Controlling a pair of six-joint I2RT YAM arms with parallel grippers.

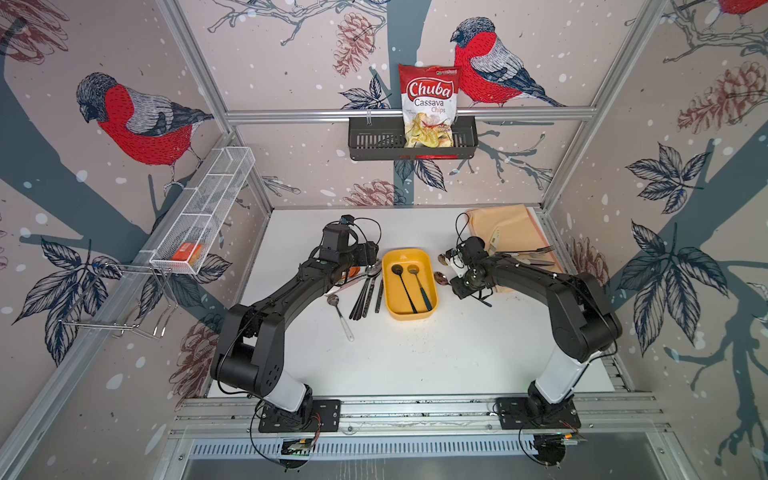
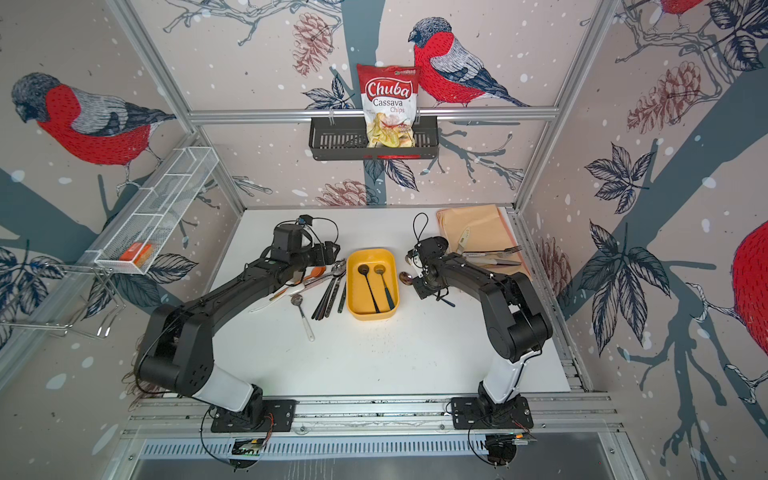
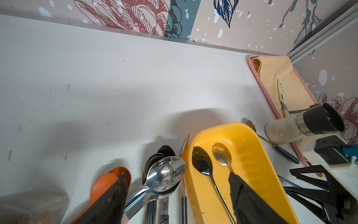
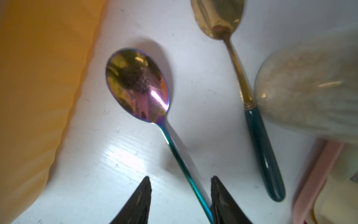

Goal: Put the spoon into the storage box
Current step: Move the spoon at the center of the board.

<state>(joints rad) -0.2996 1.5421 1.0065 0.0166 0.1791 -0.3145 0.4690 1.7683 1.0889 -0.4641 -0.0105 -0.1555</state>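
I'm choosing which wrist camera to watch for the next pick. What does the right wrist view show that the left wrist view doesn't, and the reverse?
Only the right wrist view shows the bowl of the iridescent spoon, its handle between the open right gripper fingers.
Only the left wrist view shows two spoons inside the storage box and the cutlery pile beside it.
Both show the yellow box, the gold spoon with teal handle and the grinder.

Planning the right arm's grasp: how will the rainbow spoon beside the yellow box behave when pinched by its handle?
The rainbow spoon looks like polished metal, so probably stiff but slippery. Its handle is thin and lies flat on the table, so it may pivot between the right gripper fingers.
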